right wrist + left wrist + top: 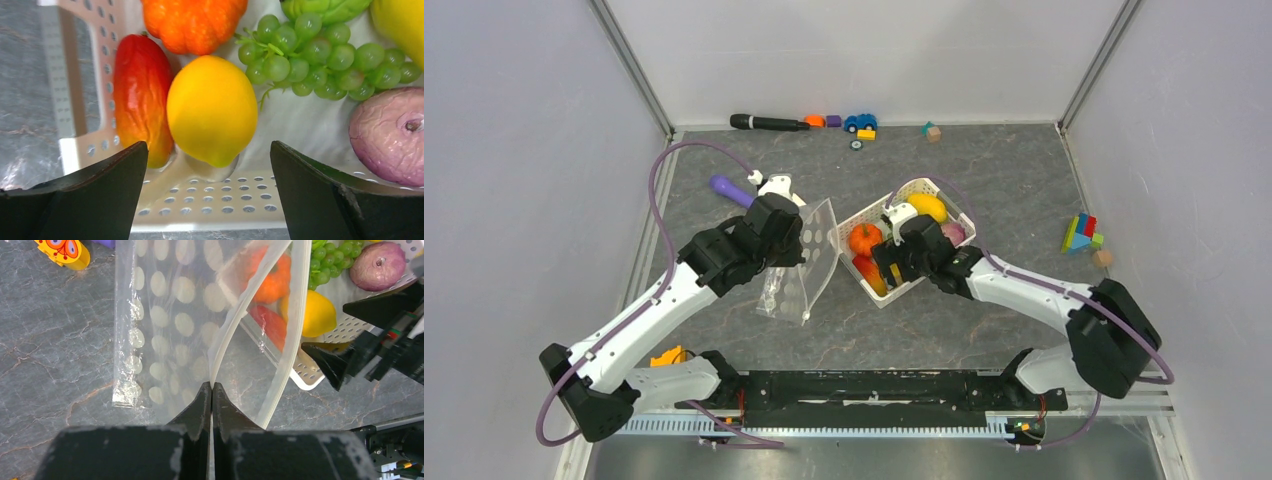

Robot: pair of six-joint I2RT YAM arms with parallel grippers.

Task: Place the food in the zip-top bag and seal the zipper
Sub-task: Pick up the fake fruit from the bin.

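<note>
While left tool (212, 388) clamps bag (170, 325) at its mouth edge, centre-left in top view, food (865, 238) sits in basket (955, 202); right tool (207, 146) gapes over yellow fruit (210, 105). Likely first pick. Next: drop, close.

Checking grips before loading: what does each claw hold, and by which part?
The left claw pinches the zip-top bag by one lip of its mouth, on the zipper. The right claw is open over the basket, holding nothing.
</note>
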